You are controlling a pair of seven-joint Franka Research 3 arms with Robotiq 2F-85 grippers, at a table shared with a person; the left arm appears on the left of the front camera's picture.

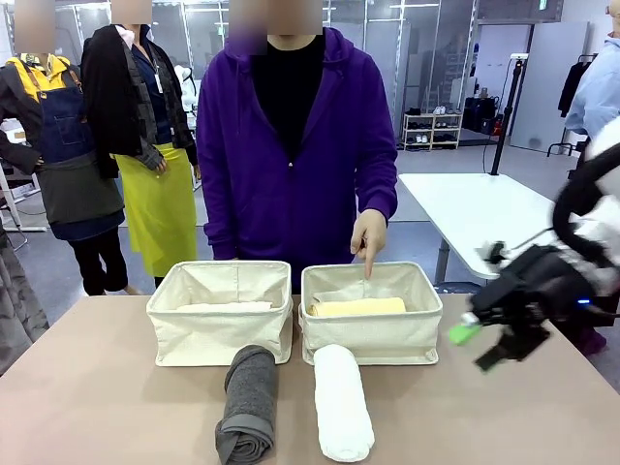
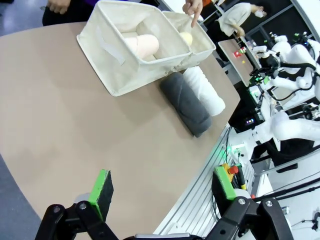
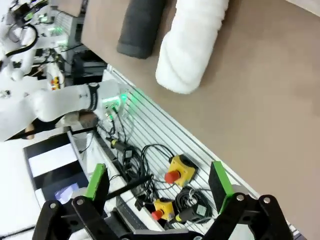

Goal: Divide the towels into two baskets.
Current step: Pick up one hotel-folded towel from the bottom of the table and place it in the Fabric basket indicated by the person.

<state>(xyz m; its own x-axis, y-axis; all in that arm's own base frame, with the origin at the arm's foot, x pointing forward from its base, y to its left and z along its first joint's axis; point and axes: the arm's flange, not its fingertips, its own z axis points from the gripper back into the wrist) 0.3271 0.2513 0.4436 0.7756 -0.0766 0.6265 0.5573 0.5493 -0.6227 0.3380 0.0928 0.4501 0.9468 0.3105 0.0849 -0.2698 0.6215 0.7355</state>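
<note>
Bright workshop space surrounds a brown table point(image 1: 97, 387), and a person in a purple hoodie stands at its far side. Two cream baskets sit side by side near that far edge. The left basket point(image 1: 218, 334) holds the peach towel point(image 2: 145, 45), and the right basket point(image 1: 373, 334) holds the yellow towel point(image 1: 358, 307). The person's hand point(image 1: 368, 237) points one finger down into the right basket. On the bare table in front of the baskets lie the grey towel point(image 1: 249, 402) and the white towel point(image 1: 342, 402), side by side, each with its far end at a basket's front wall. The right tool point(image 1: 480, 344), blurred, hangs above the table's right side, right of the right basket. Its wrist view shows the green pads spread wide with nothing between them. The left tool point(image 2: 162, 187) is also spread wide and empty, above the table and well apart from the towels.
</note>
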